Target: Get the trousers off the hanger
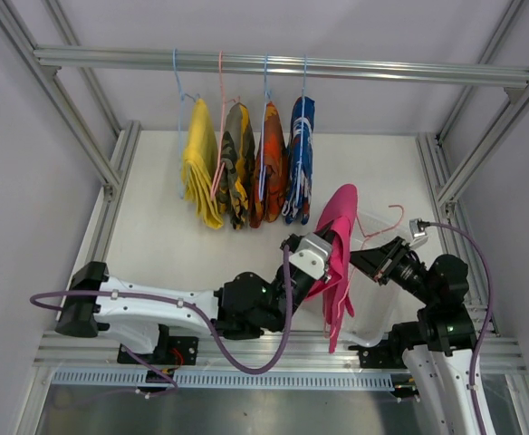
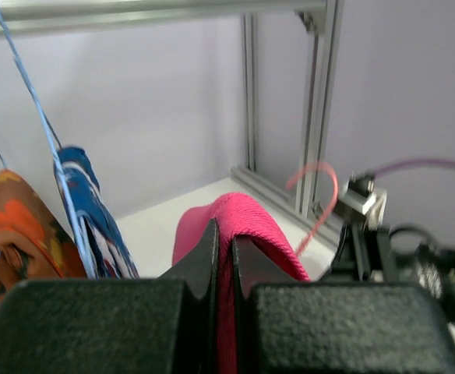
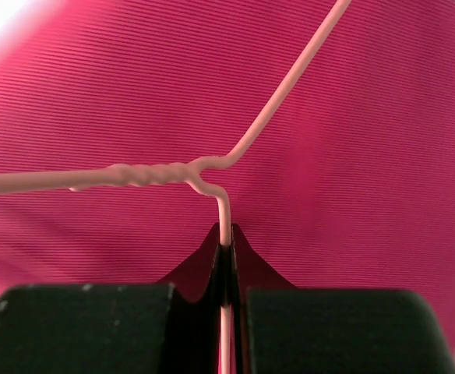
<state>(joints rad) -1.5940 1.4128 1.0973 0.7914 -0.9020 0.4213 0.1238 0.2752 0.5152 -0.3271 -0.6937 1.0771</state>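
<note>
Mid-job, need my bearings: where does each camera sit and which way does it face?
Top external: above and behind the bases, looking down on the table and rail; both arms show.
Left wrist: along the left gripper, shut on the magenta trousers, facing a corner post.
Right wrist: along the right gripper, shut on the pink hanger, magenta cloth filling the view.
Shared: magenta trousers and pink hanger show in all three.
</note>
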